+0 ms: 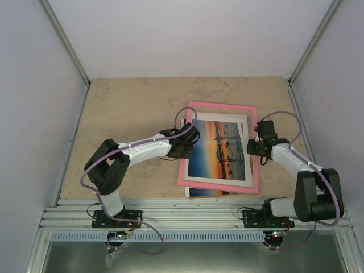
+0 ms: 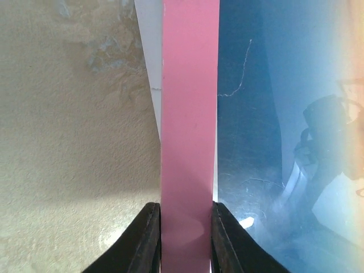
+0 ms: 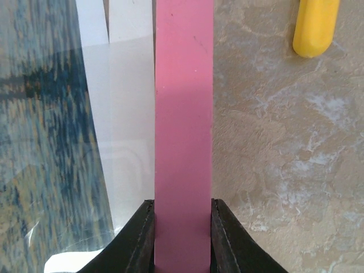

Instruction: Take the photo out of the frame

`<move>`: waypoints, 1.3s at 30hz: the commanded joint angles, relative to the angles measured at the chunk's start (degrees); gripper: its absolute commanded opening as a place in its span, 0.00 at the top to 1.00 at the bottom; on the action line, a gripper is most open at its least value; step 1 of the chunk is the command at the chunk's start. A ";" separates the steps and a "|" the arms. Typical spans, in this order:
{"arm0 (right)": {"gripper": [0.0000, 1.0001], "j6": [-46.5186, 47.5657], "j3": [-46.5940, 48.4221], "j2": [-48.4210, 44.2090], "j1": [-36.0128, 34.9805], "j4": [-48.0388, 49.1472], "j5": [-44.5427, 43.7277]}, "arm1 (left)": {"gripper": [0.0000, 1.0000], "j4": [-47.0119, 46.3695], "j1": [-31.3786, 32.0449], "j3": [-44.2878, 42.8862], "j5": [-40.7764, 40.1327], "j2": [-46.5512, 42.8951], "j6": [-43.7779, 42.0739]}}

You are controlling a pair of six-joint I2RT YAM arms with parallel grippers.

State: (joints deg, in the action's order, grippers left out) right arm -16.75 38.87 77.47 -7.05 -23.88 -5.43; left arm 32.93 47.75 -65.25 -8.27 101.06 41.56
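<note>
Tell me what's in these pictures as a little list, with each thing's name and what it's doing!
frame: pink, picture side up over the table
photo: orange sunset over blue water, already out of the frame
left gripper: fingers closed on the frame's left rail
right gripper: fingers closed on the frame's right rail
yellow thing: rounded end on the table beside the right rail, the rest out of view

Frame flat on table, right of centre. Photo lies under it. Left gripper straddles its left rail, right gripper its right rail.
</note>
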 commanded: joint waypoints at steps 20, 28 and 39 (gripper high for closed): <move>1.00 -5.91 6.08 -4.46 -8.92 1.82 12.89 | 1.00 6.00 -8.73 1.86 -8.39 -13.77 -6.03; 0.99 -14.18 10.44 4.15 -17.80 9.95 16.00 | 1.00 7.16 -17.59 4.28 -12.75 -15.21 -13.33; 1.00 -20.14 21.71 22.65 -28.42 17.93 17.21 | 1.00 2.25 -30.18 5.36 -23.10 -9.46 -23.36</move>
State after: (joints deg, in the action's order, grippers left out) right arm -38.22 56.18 96.97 -30.89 -10.28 -0.58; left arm 41.74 23.07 -60.36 -18.33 88.12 20.01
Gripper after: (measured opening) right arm 0.233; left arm 0.228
